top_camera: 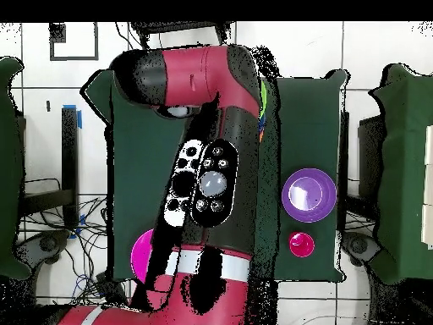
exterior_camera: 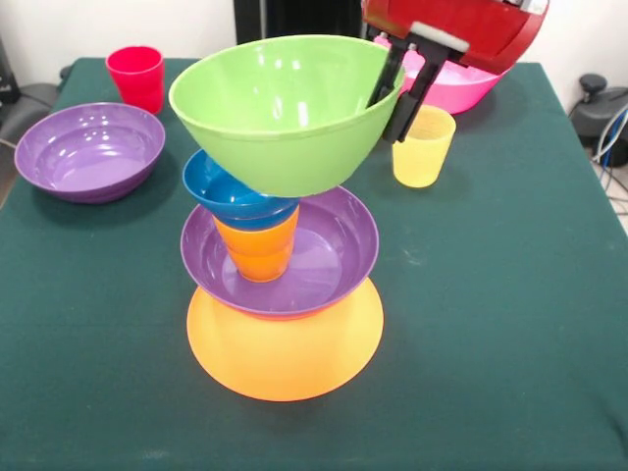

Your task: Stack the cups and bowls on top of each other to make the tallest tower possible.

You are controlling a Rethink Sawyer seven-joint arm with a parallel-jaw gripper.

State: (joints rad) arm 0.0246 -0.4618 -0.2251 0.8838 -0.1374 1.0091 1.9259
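Observation:
The tower stands mid-table: an upside-down yellow-orange bowl, a purple bowl on it, an orange cup in that, and a small blue bowl on the cup. My gripper is shut on the right rim of the green bowl. It holds the bowl tilted, with its base at the blue bowl; whether it rests there I cannot tell. The yellow cup stands right of the tower. The red-pink cup is at the far left. The small orange-red bowl is out of view.
A second purple bowl sits at the left, and the pink bowl sits behind the gripper. In the overhead view the arm hides the tower; the purple bowl, red-pink cup and pink bowl show.

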